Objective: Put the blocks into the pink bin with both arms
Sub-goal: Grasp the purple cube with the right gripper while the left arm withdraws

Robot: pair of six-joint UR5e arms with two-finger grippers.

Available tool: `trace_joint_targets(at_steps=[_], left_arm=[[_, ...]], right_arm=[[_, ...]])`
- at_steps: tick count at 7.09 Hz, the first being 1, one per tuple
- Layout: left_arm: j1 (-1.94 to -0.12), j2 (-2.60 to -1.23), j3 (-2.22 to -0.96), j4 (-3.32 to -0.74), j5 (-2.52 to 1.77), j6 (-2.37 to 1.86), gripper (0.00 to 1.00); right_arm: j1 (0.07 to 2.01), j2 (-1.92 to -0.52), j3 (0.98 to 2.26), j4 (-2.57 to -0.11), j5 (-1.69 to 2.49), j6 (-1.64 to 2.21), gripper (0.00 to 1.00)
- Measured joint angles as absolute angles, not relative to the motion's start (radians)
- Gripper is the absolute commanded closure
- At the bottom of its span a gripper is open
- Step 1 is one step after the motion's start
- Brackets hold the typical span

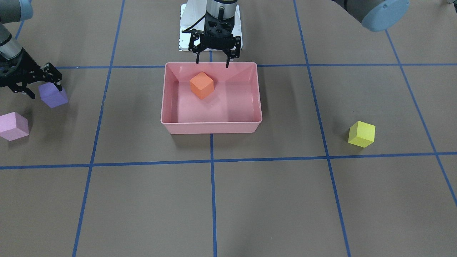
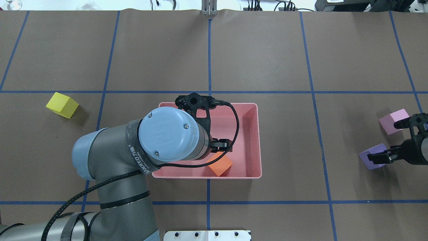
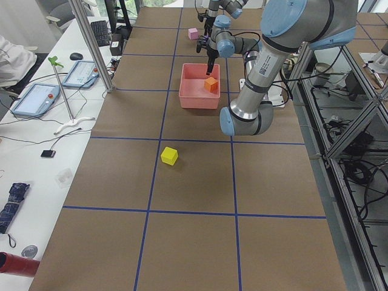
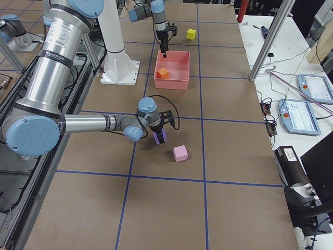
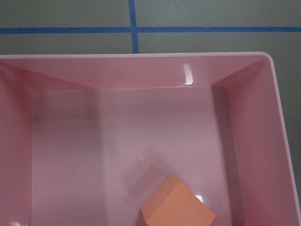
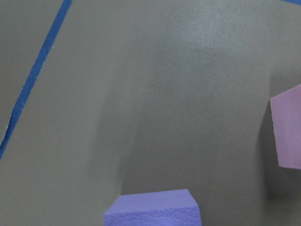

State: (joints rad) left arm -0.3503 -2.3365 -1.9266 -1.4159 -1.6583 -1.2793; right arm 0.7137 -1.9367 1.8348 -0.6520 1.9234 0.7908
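Observation:
The pink bin (image 1: 210,126) sits mid-table with the orange block (image 1: 201,85) inside it, also seen in the left wrist view (image 5: 176,205). My left gripper (image 1: 212,65) hangs open and empty above the bin's robot-side edge, over the orange block (image 2: 220,165). My right gripper (image 1: 43,91) is open, low at the purple block (image 1: 53,96), with one finger overlapping that block (image 2: 371,157). The light pink block (image 1: 13,125) lies just beyond it. The yellow block (image 1: 361,134) sits alone on the left arm's side.
Brown table cover with a grid of blue tape lines (image 1: 212,160). The white base pedestal (image 1: 185,32) stands just behind the bin. The left arm's wrist (image 2: 110,160) hangs over the bin's near-left corner.

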Motion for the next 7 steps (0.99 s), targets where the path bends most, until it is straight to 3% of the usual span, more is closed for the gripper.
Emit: trace_joint_targets(at_steps=[1, 2, 4, 7], left_arm=[[-0.349, -2.336, -1.927, -1.416, -1.658, -1.279, 0.00], [-0.349, -2.335, -1.927, -1.416, -1.658, -1.279, 0.00], [-0.362, -2.322, -1.951, -1.410, -1.661, -1.227, 0.00], [-0.486, -2.126, -2.101, -1.400, -1.714, -0.929, 0.00]], right_arm=[[0.697, -1.941, 1.833, -0.649, 1.908, 0.796, 0.78], [0.684, -1.945, 1.832, -0.648, 1.895, 0.803, 1.00], [0.679, -1.948, 1.850, -0.648, 1.889, 0.836, 1.00], [0.687, -1.924, 1.956, -0.702, 1.901, 0.937, 1.00]])
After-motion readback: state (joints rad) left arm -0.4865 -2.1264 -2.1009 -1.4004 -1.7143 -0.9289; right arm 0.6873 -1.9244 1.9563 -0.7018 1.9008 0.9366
